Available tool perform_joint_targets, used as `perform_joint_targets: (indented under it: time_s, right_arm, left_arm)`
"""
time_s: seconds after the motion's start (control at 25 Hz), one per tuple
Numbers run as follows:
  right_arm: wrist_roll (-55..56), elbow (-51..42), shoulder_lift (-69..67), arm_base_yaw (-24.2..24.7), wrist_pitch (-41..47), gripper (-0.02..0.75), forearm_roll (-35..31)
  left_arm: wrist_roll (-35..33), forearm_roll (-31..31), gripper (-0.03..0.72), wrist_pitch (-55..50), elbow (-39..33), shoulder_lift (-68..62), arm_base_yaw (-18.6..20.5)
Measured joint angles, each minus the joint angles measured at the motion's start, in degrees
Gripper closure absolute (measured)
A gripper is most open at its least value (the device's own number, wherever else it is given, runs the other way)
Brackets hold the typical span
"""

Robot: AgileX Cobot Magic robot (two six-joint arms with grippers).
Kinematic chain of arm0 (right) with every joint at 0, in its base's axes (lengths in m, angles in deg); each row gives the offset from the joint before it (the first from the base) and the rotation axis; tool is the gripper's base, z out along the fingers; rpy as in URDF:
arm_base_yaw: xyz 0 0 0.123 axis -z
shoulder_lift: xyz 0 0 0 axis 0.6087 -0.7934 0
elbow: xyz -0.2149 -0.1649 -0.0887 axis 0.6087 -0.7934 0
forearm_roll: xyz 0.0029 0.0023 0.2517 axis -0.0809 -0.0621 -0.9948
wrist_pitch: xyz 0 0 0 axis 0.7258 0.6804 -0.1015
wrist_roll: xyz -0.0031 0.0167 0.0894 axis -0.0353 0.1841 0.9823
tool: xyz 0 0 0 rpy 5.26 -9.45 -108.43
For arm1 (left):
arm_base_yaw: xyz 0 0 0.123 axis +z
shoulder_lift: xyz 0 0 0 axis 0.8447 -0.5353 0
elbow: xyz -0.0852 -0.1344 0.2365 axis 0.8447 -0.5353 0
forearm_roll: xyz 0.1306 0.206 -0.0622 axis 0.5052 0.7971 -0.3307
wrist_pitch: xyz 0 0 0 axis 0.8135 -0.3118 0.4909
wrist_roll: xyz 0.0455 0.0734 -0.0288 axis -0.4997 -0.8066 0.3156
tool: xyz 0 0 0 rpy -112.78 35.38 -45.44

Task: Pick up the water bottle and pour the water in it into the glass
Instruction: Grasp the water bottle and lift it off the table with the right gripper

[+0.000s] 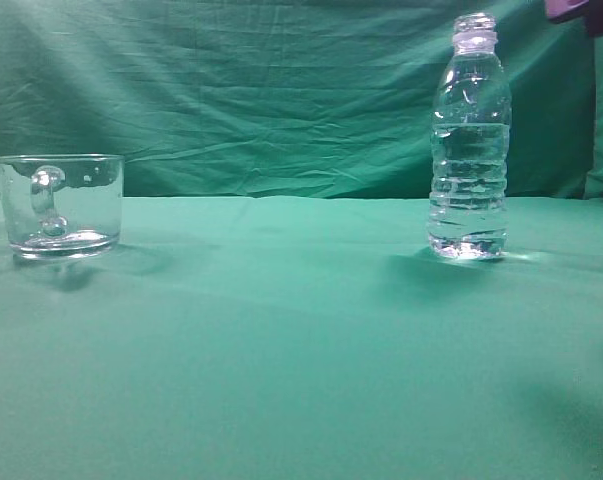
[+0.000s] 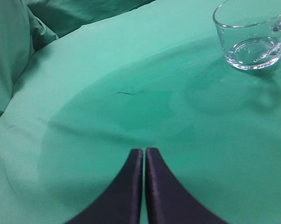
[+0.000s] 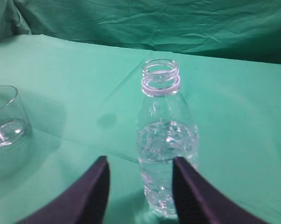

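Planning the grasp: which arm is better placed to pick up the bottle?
Right. Its pincer is open, the water bottle just ahead between its fingers. The left pincer is shut, near the glass.

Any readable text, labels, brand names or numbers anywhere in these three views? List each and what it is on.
None readable.
The water bottle is clear plastic with no label.
The glass shows no print or marking.
The green cloth is plain.
Neither gripper's dark fingers carry visible lettering.
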Motion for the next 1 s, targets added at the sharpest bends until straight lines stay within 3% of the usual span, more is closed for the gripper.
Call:
perform_joint_targets:
  time_s: [0.12, 0.2, 1.0]
  right_arm:
    - [0.0, 2.2, -5.5, 0.0, -2.4, 0.146, 0.0]
    - [0.0, 3.9, -8.9, 0.0, -2.6, 0.083, 0.0]
    - [-5.5, 18.8, -32.7, 0.0, -10.5, 0.094, -2.6]
  left_arm:
    - [0.0, 0.0, 0.688, 0.0, 0.0, 0.0, 0.0]
    - [0.0, 0.0, 0.688, 0.0, 0.0, 0.0, 0.0]
    - [0.0, 0.0, 0.688, 0.0, 0.0, 0.0, 0.0]
